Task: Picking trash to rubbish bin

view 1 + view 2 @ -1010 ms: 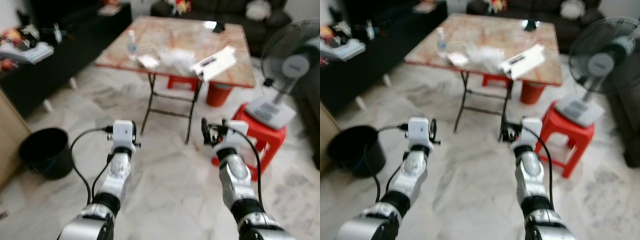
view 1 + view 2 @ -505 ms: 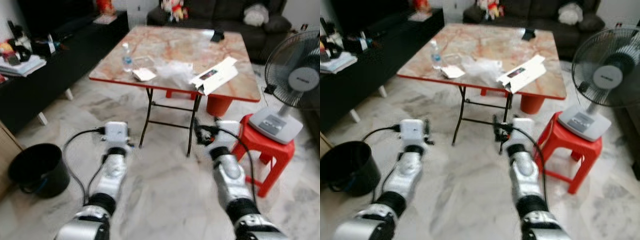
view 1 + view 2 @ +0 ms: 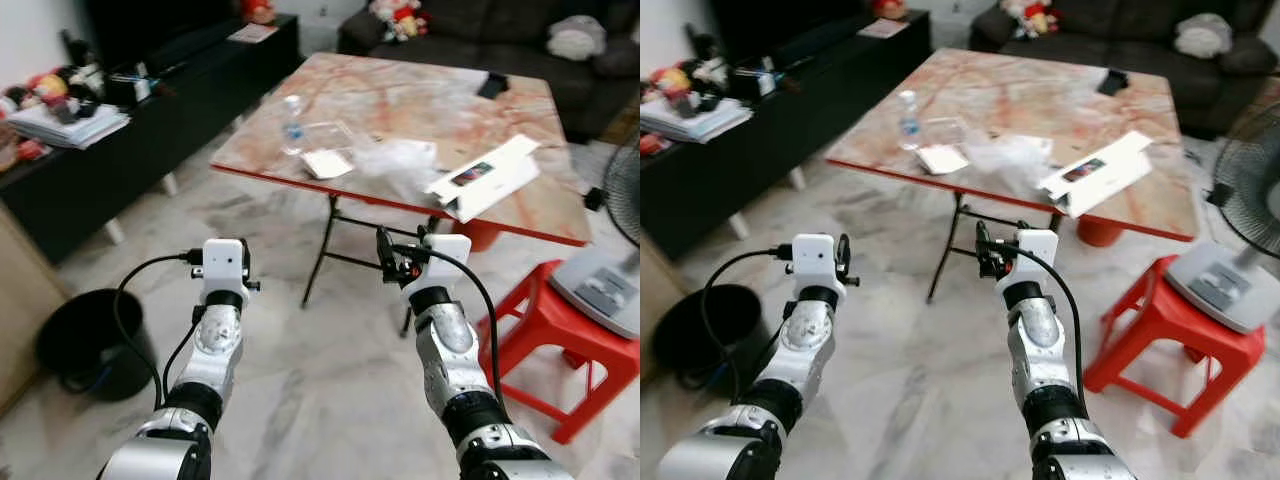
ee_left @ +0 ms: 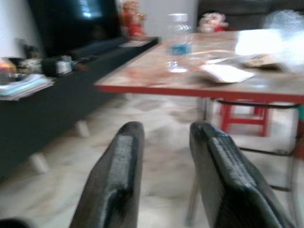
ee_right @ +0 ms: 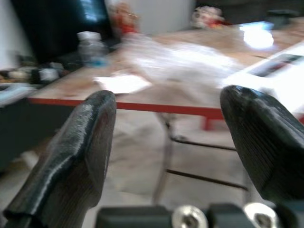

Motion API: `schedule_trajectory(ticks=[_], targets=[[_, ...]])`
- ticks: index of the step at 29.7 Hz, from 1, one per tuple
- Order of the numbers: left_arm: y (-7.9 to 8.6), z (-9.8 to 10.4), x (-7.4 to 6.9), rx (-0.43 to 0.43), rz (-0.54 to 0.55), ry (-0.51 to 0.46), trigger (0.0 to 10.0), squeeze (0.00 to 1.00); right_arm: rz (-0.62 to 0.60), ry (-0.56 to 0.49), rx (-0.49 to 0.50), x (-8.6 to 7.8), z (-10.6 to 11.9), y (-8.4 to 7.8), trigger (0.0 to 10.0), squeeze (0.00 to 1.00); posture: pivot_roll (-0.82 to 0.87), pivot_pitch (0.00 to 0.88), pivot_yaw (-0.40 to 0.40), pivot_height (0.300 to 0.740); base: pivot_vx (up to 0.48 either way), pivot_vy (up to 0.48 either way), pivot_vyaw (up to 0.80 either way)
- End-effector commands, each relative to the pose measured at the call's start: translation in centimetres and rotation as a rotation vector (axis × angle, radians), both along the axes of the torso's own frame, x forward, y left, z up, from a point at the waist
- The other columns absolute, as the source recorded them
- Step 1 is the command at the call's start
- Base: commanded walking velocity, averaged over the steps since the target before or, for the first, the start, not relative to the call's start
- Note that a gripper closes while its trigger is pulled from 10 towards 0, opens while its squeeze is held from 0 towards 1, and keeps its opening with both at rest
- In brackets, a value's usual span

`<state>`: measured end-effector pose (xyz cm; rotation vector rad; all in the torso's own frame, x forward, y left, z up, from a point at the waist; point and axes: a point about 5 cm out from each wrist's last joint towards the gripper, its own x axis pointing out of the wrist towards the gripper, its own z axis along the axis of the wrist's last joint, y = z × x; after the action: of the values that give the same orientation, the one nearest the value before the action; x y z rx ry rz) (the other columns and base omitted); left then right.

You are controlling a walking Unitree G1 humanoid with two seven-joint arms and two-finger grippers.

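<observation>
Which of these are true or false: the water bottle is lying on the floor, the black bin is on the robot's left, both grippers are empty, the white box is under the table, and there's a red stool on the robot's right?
1. The water bottle lies on the floor. False: it stands upright on the table.
2. The black bin sits on the floor to the robot's left. True.
3. The left gripper and the right gripper both hold nothing. True: both are open, short of the table.
4. The white box is under the table. False: it lies on the tabletop, overhanging the near edge.
5. A red stool stands to the robot's right. True.
</observation>
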<state>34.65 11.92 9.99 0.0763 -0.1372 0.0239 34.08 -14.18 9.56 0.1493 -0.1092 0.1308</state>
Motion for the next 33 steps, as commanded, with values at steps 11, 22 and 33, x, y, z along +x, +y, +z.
schedule_trajectory(ticks=[11,22,33], targets=[[0.53,0.45,0.25,0.019,-0.007,-0.013,10.0,0.00,-0.003,-0.043,0.043,0.25,0.94,0.39,10.0,1.00,-0.11,0.000,-0.024,0.740,0.469,0.000,0.00],[0.31,0.23,0.08,0.017,-0.023,-0.008,10.0,0.00,-0.003,-0.043,0.064,0.08,0.81,0.52,10.0,1.00,-0.11,0.000,-0.017,0.740,0.469,0.000,0.00],[0.38,0.42,0.13,0.016,-0.023,-0.016,10.0,0.00,0.000,-0.049,0.047,0.12,0.96,0.48,10.0,0.00,-0.11,0.001,-0.023,0.740,0.469,0.000,0.00]])
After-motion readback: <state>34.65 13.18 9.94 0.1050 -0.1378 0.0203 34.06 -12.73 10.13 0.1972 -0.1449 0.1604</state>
